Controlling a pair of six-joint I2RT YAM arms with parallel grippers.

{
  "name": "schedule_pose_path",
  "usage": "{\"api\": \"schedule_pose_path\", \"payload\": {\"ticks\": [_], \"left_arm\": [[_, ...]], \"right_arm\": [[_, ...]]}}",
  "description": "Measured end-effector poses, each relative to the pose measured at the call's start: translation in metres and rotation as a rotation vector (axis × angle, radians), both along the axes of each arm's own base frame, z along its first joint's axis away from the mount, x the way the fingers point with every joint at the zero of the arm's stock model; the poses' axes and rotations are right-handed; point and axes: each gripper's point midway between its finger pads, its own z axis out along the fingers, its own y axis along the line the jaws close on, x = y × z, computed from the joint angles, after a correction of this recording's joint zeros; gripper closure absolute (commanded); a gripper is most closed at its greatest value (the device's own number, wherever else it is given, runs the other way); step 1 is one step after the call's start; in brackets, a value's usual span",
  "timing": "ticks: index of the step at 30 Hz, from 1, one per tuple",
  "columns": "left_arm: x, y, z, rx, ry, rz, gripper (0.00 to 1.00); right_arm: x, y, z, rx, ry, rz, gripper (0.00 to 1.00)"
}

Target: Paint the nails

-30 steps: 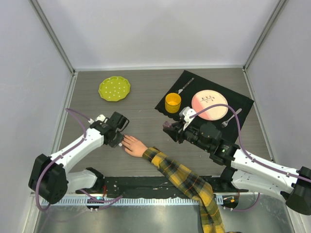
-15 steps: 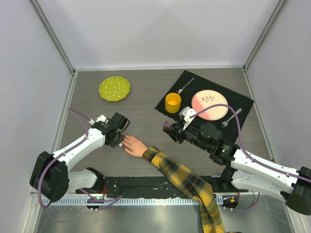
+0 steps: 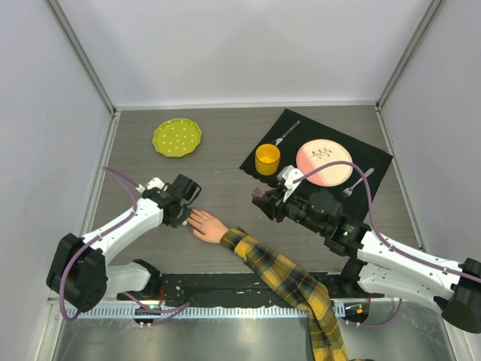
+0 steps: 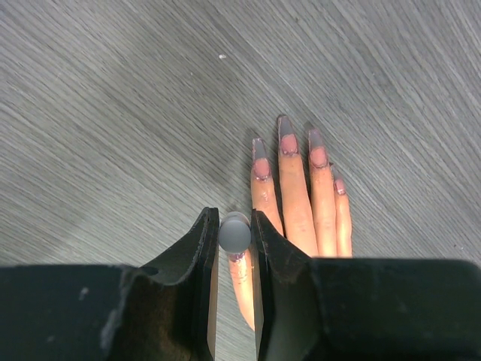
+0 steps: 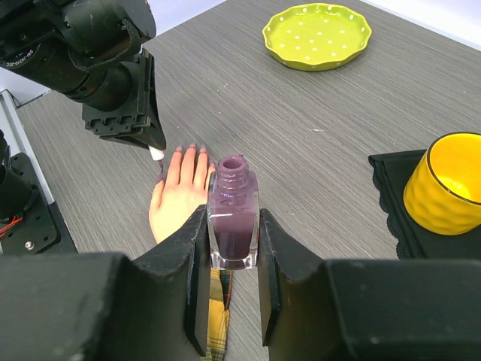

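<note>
A pale mannequin hand (image 3: 206, 226) in a yellow-and-black plaid sleeve (image 3: 285, 282) lies palm down on the grey wood-grain surface (image 3: 225, 147), its fingers pointing towards the left arm. The left gripper (image 3: 184, 216) hangs just over the thumb side, jaws clenched on a small grey cap (image 4: 234, 233). From the left wrist camera, the cap and jaws hide most of the thumb. The nails (image 4: 288, 143) of the other four fingers lie in plain sight, dusky purple-grey at the tips. To the right, well apart from the hand, the right gripper (image 3: 263, 201) has its jaws grasping an open polish bottle (image 5: 233, 218) of dark purple, held upright. At the far side sit a lime-green dish (image 3: 176, 137) and a black mat (image 3: 331, 135) bearing a yellow cup (image 3: 267, 159), a pink plate (image 3: 324, 163) and two forks (image 3: 288, 132).
</note>
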Motion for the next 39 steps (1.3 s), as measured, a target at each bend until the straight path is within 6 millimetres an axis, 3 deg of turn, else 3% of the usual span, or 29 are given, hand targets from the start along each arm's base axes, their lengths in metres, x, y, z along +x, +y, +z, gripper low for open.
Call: {"api": "schedule_pose_path", "payload": {"ticks": [10,21,25,30,39], "left_arm": [[0.001,0.018,0.010,0.072,-0.022,0.035,1.00],[0.001,0.030,0.102,0.011,-0.260,-0.012,1.00],[0.000,0.015,0.110,-0.033,-0.274,-0.144,1.00],[0.003,-0.023,0.124,-0.142,-0.323,-0.391,1.00],[0.005,-0.089,0.203,-0.287,-0.522,-0.880,1.00]], "right_arm": [[0.000,0.000,0.000,0.000,0.000,0.000,0.99],[-0.002,-0.002,-0.006,-0.018,0.035,-0.002,0.99],[-0.003,-0.002,-0.006,-0.025,0.052,-0.004,0.99],[-0.004,-0.006,-0.005,-0.035,0.074,-0.009,0.99],[-0.020,0.001,-0.006,-0.036,0.091,0.082,0.99]]}}
